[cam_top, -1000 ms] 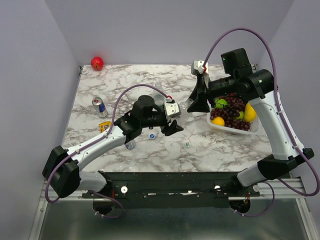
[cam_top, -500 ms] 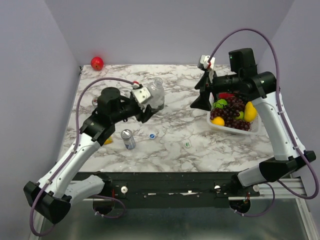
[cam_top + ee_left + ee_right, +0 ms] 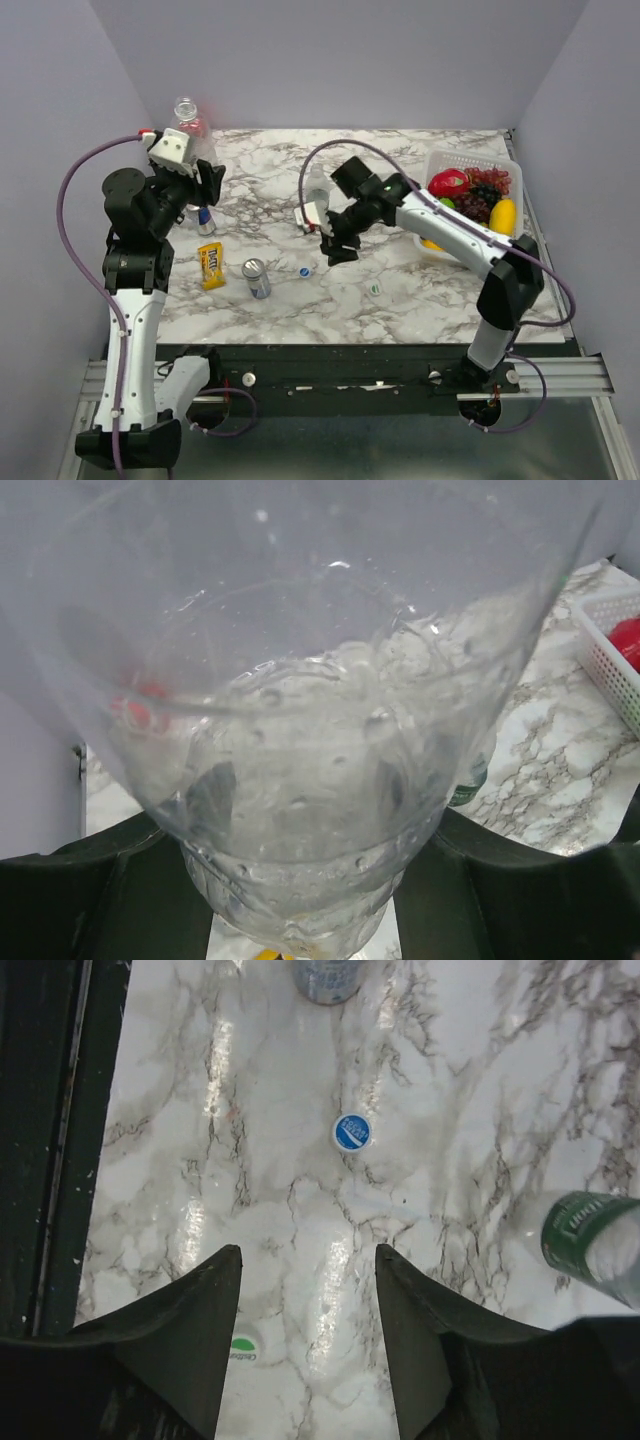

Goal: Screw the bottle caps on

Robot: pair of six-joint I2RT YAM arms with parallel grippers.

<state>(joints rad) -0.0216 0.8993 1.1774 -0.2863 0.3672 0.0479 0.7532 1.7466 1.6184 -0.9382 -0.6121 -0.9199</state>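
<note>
Both bottle caps lie loose on the marble table [image 3: 400,170], neither on a bottle. In the top view the blue and white cap [image 3: 304,270] sits near the table's middle. The cap with the green mark [image 3: 375,288] lies at its 3 o'clock, apart from it.

The bottle with the green label [image 3: 585,1232] shows at the 3 o'clock edge of the right wrist view, cut off by the frame. I cannot tell whether it stands or lies. In the top view it is just beside the right arm's wrist, at 12 o'clock from the blue and white cap.

The plain bottle [image 3: 186,118] is up off the table over the far left corner, at 10 o'clock from the blue and white cap. The left gripper [image 3: 300,880] is clenched on it. In the left wrist view its clear, droplet-speckled wall fills almost the whole picture, with a dark finger on each side of its lower part.

The right gripper [image 3: 308,1255] hovers over the table with its 2 fingers spread and only bare marble between them. The blue and white cap lies at its 12 o'clock in the wrist view, and the green-marked one peeks out beside a finger at 7 o'clock.

1 silver-blue can [image 3: 257,278] stands at 9 o'clock from the blue and white cap. A yellow packet [image 3: 210,263] lies further out the same way. A 2nd can [image 3: 205,220] is partly hidden by the left arm. A white basket [image 3: 465,157] of fruit sits at the table's 2 o'clock.
</note>
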